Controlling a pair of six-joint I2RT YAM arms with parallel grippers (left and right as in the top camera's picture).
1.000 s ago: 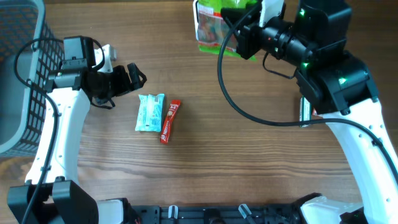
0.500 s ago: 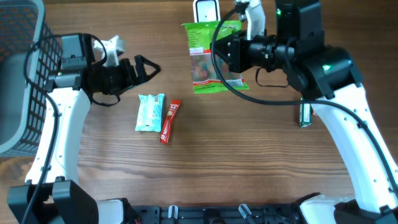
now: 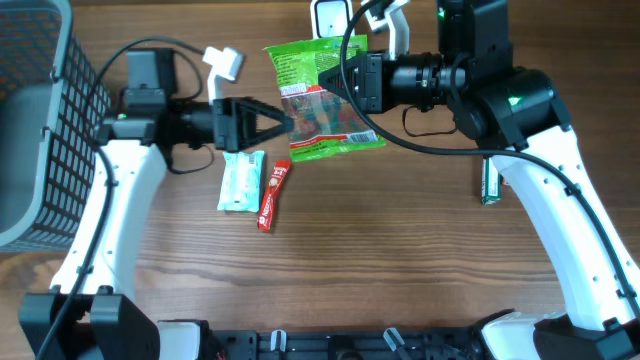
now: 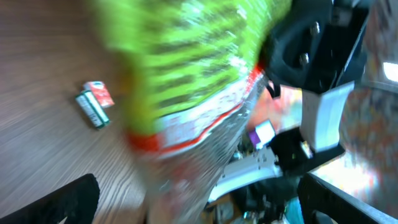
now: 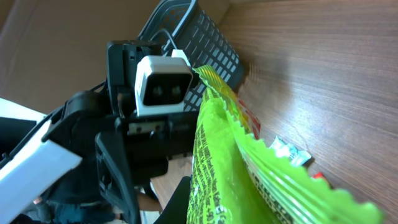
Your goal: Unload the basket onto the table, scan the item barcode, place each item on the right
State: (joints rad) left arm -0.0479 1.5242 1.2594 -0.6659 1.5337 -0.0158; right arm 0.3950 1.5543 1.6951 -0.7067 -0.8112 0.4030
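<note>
Overhead view
- Green snack bag (image 3: 322, 100): held clear of the table (image 3: 400, 250), at mid-span between the two arms, tilted, with the clear window and red band at the lower edge.
- Right tool (image 3: 350, 84): clamped shut on the bag's right edge.
- Left tool (image 3: 274, 122): spread wide, with the tips at the bag's left edge. Contact cannot be made out.
- Pale blue packet (image 3: 241, 181) and red stick packet (image 3: 272, 195): laid flat side by side on the table, below the bag.
- Small green pack (image 3: 488, 185): laid on the table beside the right arm.
- Wire basket (image 3: 40, 120): placed at the left edge.
- White device (image 3: 332, 17): set at the far edge.

Left wrist view
- Bag (image 4: 193, 81): heavily blurred, filling the centre between the dark fingers (image 4: 62, 199) seen at the lower corners.
- Small green pack (image 4: 90, 111): seen on the table beyond.

Right wrist view
- Bag (image 5: 249, 168): seen edge-on and close to the lens.
- Left arm's white camera housing (image 5: 163, 84) and the basket (image 5: 193, 43): seen behind the bag.
- Pale blue packet (image 5: 289, 151): partly seen past the bag's edge.
</note>
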